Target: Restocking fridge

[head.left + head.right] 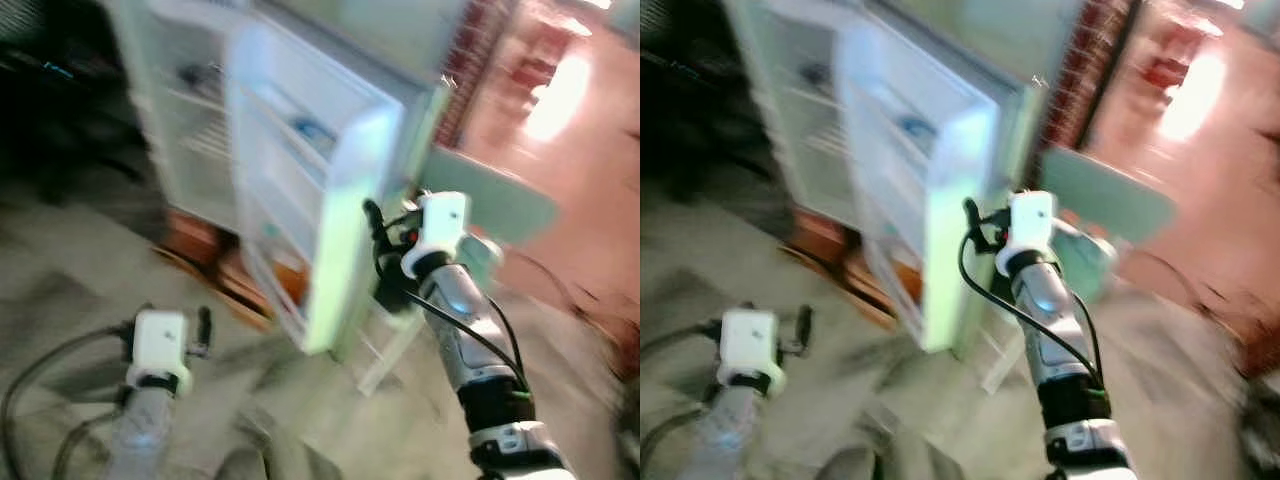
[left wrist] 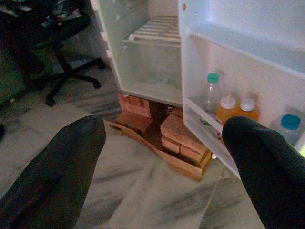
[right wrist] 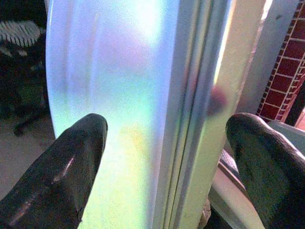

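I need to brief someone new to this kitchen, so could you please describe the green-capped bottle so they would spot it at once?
Start at the open fridge door and go down to its lowest shelf, above the bricks under the fridge. The green-capped bottle is the clear one standing at the hinge end of the row. Its neighbours are orange bottles with white caps, then one with a blue cap.

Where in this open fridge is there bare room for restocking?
The white wire shelf and the compartment below it look bare. The upper door shelf has a blue item on it. The bottom door shelf is crowded with capped bottles.
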You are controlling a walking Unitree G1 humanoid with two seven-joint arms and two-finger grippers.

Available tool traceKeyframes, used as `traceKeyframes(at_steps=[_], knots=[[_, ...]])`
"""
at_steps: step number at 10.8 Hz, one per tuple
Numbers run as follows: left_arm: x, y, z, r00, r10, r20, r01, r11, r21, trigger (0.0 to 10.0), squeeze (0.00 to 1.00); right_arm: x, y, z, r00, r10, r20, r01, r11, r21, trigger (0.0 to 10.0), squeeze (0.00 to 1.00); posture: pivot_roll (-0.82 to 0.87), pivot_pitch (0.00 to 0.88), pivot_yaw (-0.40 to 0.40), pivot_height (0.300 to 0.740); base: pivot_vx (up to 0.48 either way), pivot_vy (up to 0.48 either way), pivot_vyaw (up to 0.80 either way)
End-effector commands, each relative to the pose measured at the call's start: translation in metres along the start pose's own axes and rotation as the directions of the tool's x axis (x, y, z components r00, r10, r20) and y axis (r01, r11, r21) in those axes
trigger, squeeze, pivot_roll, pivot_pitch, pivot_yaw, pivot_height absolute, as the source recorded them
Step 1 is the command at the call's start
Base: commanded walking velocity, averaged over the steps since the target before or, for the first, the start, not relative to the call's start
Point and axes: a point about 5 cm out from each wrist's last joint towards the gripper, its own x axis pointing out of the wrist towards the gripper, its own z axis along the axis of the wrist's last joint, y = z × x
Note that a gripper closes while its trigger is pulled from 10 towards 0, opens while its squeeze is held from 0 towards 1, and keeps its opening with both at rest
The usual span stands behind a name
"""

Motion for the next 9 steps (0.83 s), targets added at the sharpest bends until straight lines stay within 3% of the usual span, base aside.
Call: traceKeyframes(at_steps=[1, 2, 4, 5, 7, 8, 9], knots=[[0.001, -0.007, -0.003, 0.999, -0.028, -0.030, 0.029, 1.000, 0.008, 10.0, 0.00, 0.005, -0.006, 0.001, 0.999, -0.044, -0.016, 0.045, 0.998, 0.041, 10.0, 0.00, 0.21, 0.045, -0.082, 0.740, 0.000, 0.000, 0.00], [0.001, -0.011, -0.005, 0.997, -0.058, -0.049, 0.058, 0.998, 0.005, 10.0, 0.00, 0.022, 0.004, 0.012, 0.999, -0.037, 0.004, 0.036, 0.992, 0.118, 10.0, 0.00, 0.21, 0.038, -0.078, 0.740, 0.000, 0.000, 0.00], [0.003, -0.014, -0.006, 0.996, -0.074, -0.058, 0.075, 0.997, 0.009, 10.0, 0.00, 0.038, 0.018, 0.025, 1.000, -0.019, 0.014, 0.016, 0.985, 0.171, 10.0, 0.00, 0.22, 0.026, -0.087, 0.740, 0.000, 0.000, 0.00], [0.004, -0.014, -0.004, 0.996, -0.070, -0.052, 0.070, 0.998, -0.001, 10.0, 0.00, 0.035, 0.031, 0.030, 0.995, 0.087, 0.042, -0.095, 0.970, 0.223, 10.0, 0.00, 0.22, 0.024, -0.092, 0.740, 0.000, 0.000, 0.00], [0.004, -0.014, -0.006, 0.996, -0.070, -0.054, 0.070, 0.998, -0.006, 10.0, 0.00, 0.026, 0.042, 0.027, 0.975, 0.214, 0.064, -0.223, 0.929, 0.295, 10.0, 0.00, 0.22, 0.024, -0.092, 0.740, 0.000, 0.000, 0.00], [0.003, -0.017, -0.006, 0.994, -0.089, -0.056, 0.088, 0.996, -0.012, 10.0, 0.00, -0.008, 0.075, 0.050, 0.776, 0.568, 0.274, -0.623, 0.624, 0.472, 10.0, 0.00, 0.21, 0.024, -0.089, 0.740, 0.000, 0.000, 0.00], [0.004, -0.019, -0.005, 0.994, -0.098, -0.054, 0.097, 0.995, -0.015, 10.0, 0.00, -0.028, 0.081, 0.059, 0.653, 0.676, 0.341, -0.741, 0.476, 0.475, 10.0, 0.00, 0.20, 0.024, -0.087, 0.740, 0.000, 0.000, 0.00]])
